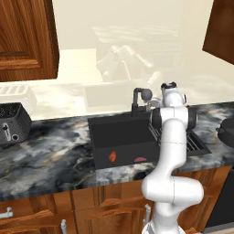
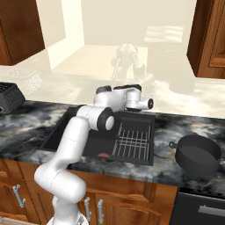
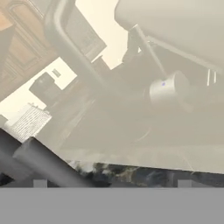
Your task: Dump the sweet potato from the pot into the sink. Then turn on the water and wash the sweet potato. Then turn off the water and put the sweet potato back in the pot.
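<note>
- The sweet potato [image 1: 112,156] lies on the floor of the sink [image 1: 101,137], near the front wall.
- A flat red sliver [image 1: 140,159] lies beside it, also by the front wall.
- The pot [image 2: 198,154] sits on the counter [image 2: 176,127], to the right of the sink, near the front edge.
- The gripper [image 2: 151,103] is up by the faucet [image 1: 138,101] at the back edge of the sink.
- Its jaws are wide apart and hold nothing.
- A wire rack [image 2: 133,142] fills the right side of the sink.

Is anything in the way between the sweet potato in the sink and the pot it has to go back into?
Yes. The sweet potato lies low in the sink, on its left side. The pot stands on the counter to the right. Between them are the robot's own arm, the wire rack and the sink's right wall.
</note>
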Controlling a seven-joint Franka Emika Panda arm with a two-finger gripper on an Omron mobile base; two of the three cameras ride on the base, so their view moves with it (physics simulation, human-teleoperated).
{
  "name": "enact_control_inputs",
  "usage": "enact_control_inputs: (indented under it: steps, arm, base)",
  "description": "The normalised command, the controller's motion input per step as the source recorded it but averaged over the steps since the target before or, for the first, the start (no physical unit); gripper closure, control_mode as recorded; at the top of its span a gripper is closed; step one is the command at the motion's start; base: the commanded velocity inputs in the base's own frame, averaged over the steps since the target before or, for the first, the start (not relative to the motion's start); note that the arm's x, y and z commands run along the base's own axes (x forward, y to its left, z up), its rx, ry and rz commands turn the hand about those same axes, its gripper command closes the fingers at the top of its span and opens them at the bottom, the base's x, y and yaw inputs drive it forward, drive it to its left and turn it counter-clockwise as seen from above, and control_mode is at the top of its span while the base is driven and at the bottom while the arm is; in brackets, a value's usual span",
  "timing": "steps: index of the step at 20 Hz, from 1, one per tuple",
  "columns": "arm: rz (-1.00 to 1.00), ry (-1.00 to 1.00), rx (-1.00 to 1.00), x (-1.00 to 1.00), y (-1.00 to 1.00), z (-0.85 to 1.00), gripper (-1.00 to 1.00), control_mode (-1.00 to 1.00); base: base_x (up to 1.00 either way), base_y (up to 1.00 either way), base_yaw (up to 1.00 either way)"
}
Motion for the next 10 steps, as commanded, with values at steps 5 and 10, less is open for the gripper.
enact_control_inputs:
  steps: [5,10]
  arm:
    - [0.0,0.0,0.0,0.27,0.0,-0.15,-1.0,-1.0]
    - [0.0,0.0,0.01,0.19,0.0,-0.1,-1.0,-1.0]
  base:
    - [0.0,0.0,0.0]
    - [0.0,0.0,0.0]
